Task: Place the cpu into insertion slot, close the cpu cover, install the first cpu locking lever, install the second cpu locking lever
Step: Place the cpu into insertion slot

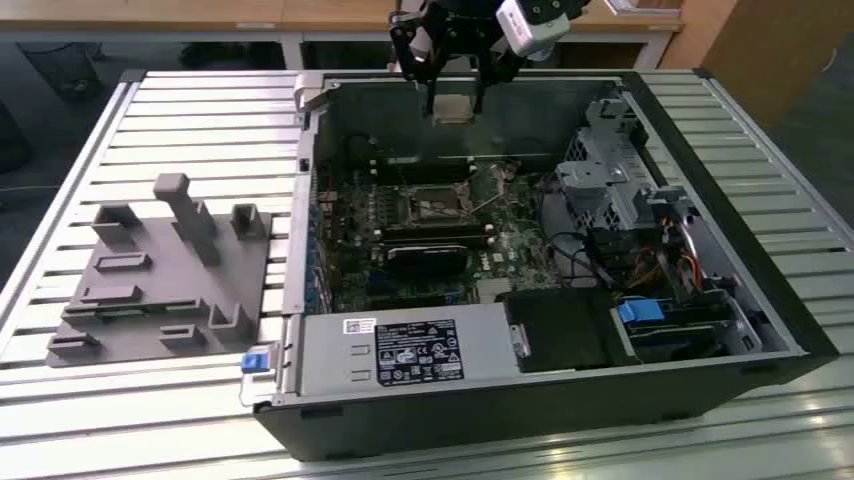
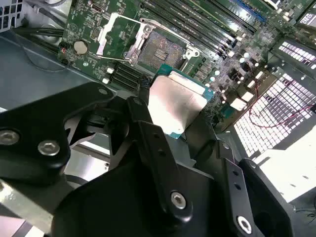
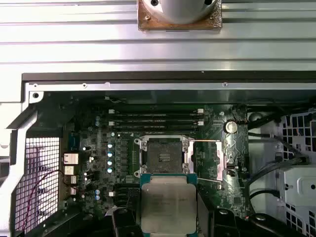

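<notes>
- Exterior view: claw (image 1: 454, 100) grips the cpu (image 1: 454, 110) above the case (image 1: 534, 415) rim.
- First wrist view: slot (image 3: 163, 157) bare, cover (image 3: 211, 159) stands open.
- White label (image 1: 416, 352): print unreadable.

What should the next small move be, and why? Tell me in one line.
Probably lower the cpu toward the slot, keeping it squared to it. The jaws hold the cpu high, apart from the slot; the slot is bare and the cover stands open beside it.
</notes>
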Robot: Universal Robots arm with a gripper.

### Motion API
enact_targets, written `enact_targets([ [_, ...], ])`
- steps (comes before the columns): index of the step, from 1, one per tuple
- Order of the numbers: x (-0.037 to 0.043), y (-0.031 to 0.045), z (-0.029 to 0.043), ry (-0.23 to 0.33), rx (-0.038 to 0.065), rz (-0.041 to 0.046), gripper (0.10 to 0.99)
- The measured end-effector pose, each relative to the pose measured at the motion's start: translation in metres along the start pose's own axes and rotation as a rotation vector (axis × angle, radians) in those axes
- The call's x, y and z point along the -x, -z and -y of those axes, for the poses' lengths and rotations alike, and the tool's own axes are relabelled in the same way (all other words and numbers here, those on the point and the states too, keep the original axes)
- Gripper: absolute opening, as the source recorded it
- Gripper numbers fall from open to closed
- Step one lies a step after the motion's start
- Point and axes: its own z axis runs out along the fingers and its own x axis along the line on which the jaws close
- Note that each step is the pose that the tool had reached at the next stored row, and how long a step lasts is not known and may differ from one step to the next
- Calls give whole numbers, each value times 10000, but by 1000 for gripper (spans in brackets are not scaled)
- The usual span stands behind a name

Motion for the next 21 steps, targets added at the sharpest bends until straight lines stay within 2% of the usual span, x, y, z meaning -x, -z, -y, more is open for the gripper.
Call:
enact_targets([
  [21, 0, 0, 0, -174, 3, 16, 537],
])
